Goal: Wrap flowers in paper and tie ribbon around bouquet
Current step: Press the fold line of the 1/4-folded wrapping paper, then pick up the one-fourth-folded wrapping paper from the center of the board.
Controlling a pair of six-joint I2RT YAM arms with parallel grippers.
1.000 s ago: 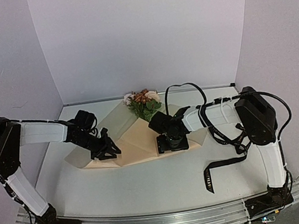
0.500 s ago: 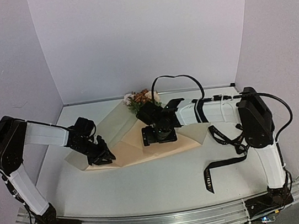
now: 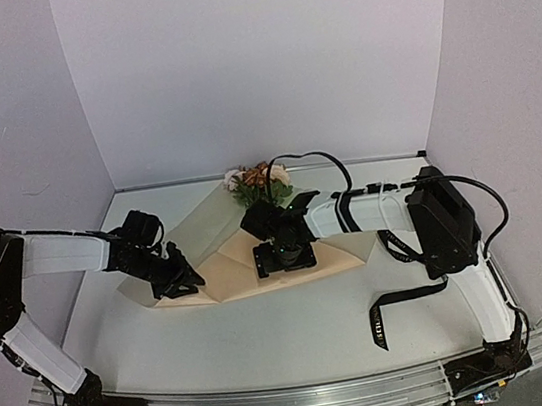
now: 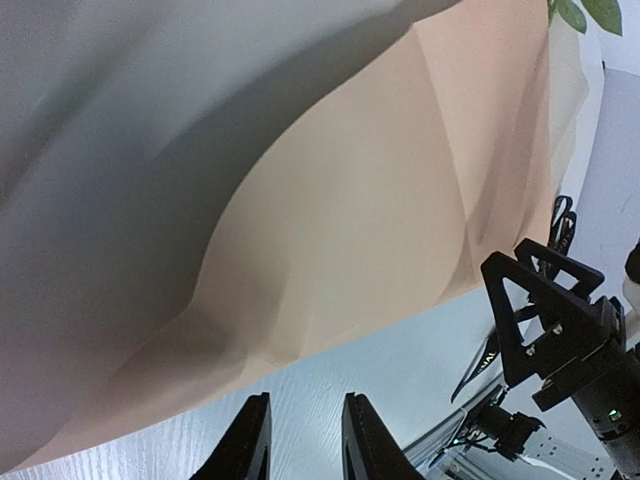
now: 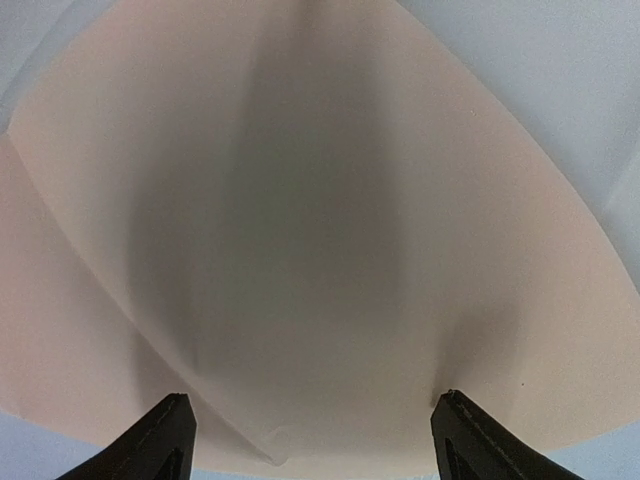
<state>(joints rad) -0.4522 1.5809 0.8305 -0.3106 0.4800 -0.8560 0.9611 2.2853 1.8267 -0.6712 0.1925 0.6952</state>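
the pale surface [image 3: 271, 349] carries everything. the paper [image 3: 228, 270] is the biggest thing on it: a tan sheet folded over itself in loose creases, directly beneath the right gripper [image 3: 284, 259] and just ahead of the left gripper [image 3: 183, 281], whose tips sit at the sheet's near-left edge. the flowers [image 3: 258, 180] lie beyond the right gripper, with blooms and leaves poking out past the paper's far end. their stems are hidden under the fold, so the bunch's long axis seems to run from the blooms back toward that gripper. the ribbon [image 3: 396, 301] lies flat and untouched, outboard of the right gripper and close to the paper's right end.

the right gripper hangs low over the fold with its fingers [image 5: 165, 440] spread wide and nothing between them. the left gripper's fingers [image 4: 250, 445] stand only a narrow gap apart, with bare surface showing between them and the paper's edge just in front, not pinched.

the next fold probably turns on that left flap. it lies right at the left gripper, the nearer arm, and would go across the stems.
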